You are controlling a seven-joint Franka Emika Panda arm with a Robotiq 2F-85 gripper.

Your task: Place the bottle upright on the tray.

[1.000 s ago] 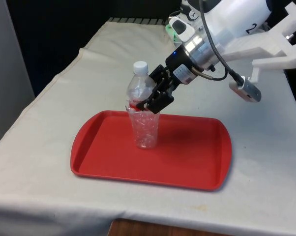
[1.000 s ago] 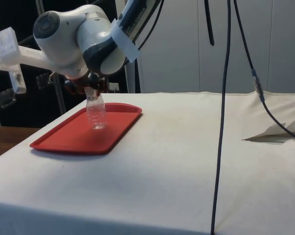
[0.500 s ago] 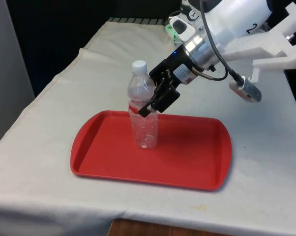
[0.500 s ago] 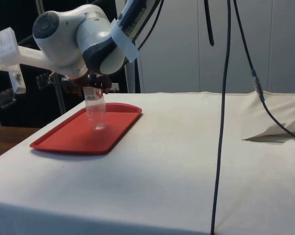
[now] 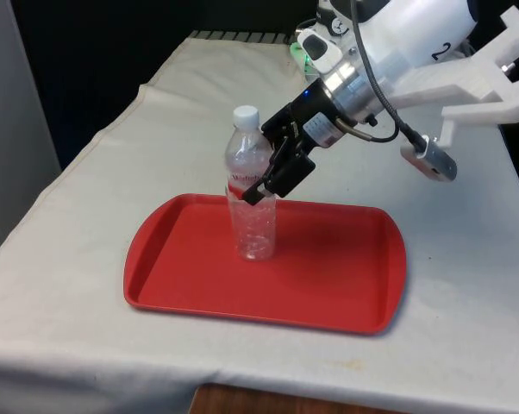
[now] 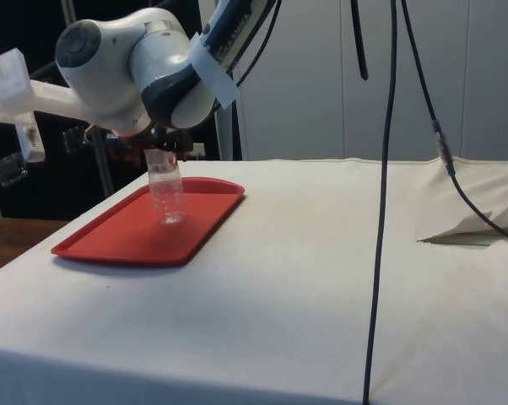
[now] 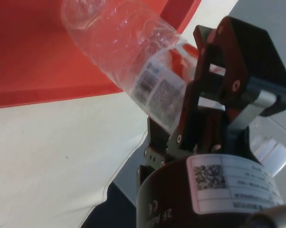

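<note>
A clear plastic bottle [image 5: 253, 220] with a white cap and a red-and-white label stands upright on the red tray [image 5: 178, 272], towards the tray's far edge. My black gripper [image 5: 261, 183] is open at label height, its fingers standing either side of the bottle's upper body without squeezing it. The side view has the bottle [image 6: 165, 196] standing on the tray [image 6: 119, 240] just under the gripper [image 6: 157, 153]. In the wrist view the bottle's label [image 7: 157, 88] lies beside one of the fingers [image 7: 200, 104], with the tray [image 7: 29, 47] beyond it.
The white cloth [image 5: 87, 198] spreads out all round the tray. Black cables [image 6: 381, 211] hang down over the table in the side view. A raised fold in the cloth [image 6: 473, 229] lies at the side view's right.
The gripper has opened and let go of the bottle. The bottle's squeezed wall has sprung back, and it now stands straight on the tray by itself.
</note>
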